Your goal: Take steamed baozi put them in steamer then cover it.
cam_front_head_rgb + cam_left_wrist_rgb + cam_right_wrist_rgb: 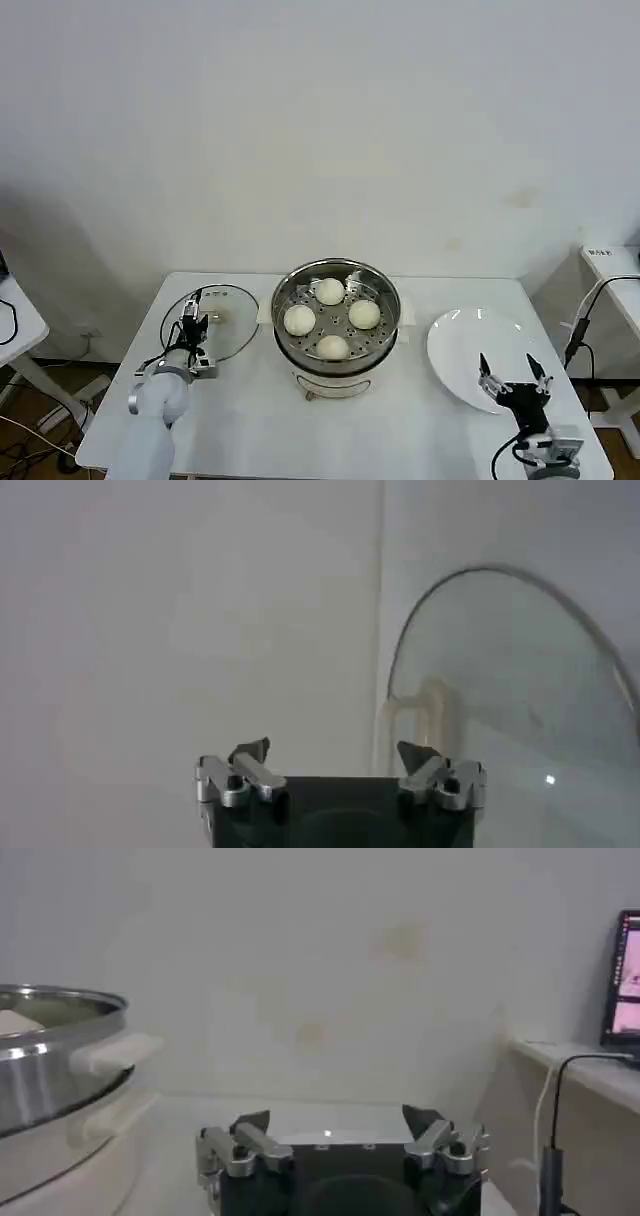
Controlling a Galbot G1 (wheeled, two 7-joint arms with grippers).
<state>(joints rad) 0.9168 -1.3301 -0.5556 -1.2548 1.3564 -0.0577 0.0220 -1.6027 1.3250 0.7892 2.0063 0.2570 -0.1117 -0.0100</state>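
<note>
Your four steamed baozi already sit on the perforated tray inside the steamer, which stands at the middle of the table, so what is left, as I judge it, is the covering. The cover lies flat on the table just to the left of the steamer, its rim close beside the pot's wall, with its pale oblong handle in the middle; in the head view the handle's long axis seems to run roughly left to right, though it is too small to be sure. Your left gripper is the nearer one by far: it hangs over the cover's near-left part with its jaws apart and nothing between them, and the handle lies just ahead and a little to the right of them, as the left wrist view shows it beyond the jaw tips. You would need to line the jaws across the handle's short side before closing. Your right gripper waits with jaws apart over the near edge of the white plate, well away from the cover. Nothing stands between the cover and the steamer, but mind the pot's side handle and rim when you carry the cover across.
</note>
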